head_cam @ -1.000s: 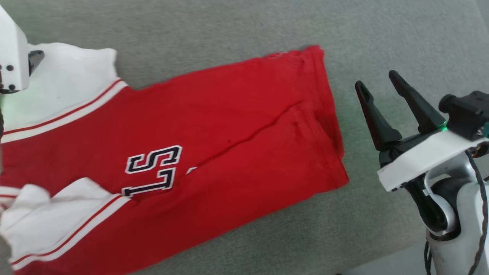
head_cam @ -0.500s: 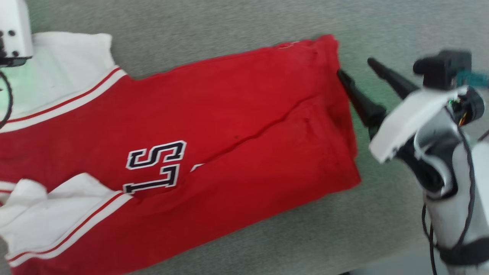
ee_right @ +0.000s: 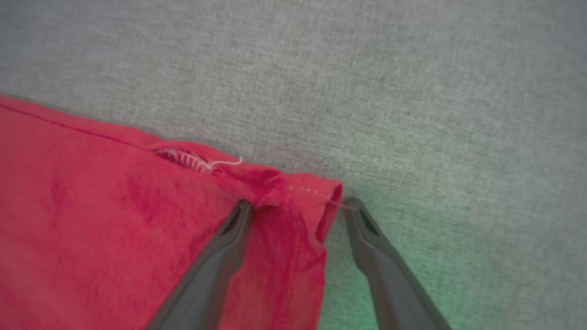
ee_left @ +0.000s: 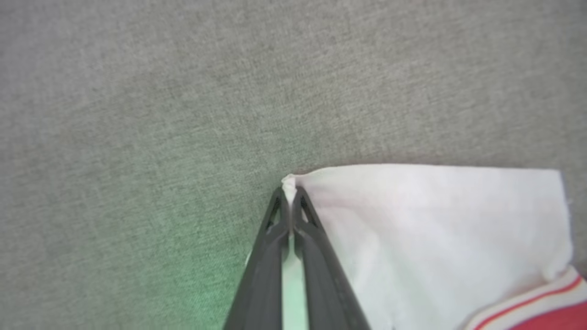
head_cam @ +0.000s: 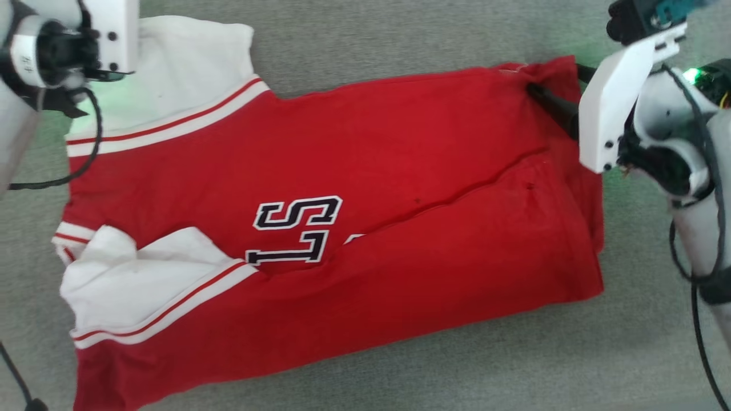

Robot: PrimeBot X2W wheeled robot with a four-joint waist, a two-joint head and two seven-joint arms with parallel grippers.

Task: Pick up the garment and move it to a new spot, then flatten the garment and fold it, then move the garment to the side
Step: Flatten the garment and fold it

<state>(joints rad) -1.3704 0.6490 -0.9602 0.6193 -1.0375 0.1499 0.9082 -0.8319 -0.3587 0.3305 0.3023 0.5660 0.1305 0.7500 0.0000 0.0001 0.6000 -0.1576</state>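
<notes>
The garment (head_cam: 400, 171), a red shirt with white sleeve ends and striped trim, lies folded lengthwise across the grey surface. Black-and-white letters show on its middle. In the left wrist view my left gripper (ee_left: 290, 190) is shut on the corner of the white sleeve (ee_left: 435, 220), with a small nub of cloth poking past the tips. At the far right corner of the red hem (ee_right: 298, 192) my right gripper (ee_right: 298, 206) stands open. One finger rests on the cloth, the other on the surface beside it. From the head view the right gripper (head_cam: 553, 77) points down at that corner.
Grey woven fabric (head_cam: 400, 45) covers the whole work surface around the shirt. A black cable (head_cam: 85, 154) loops from my left wrist over the surface at the left. Another cable (head_cam: 699, 319) hangs along the right arm.
The head camera has shifted, so the shirt sits further right in view. My right gripper has swung from beside the shirt onto its far right hem corner, fingers now pointing down.
</notes>
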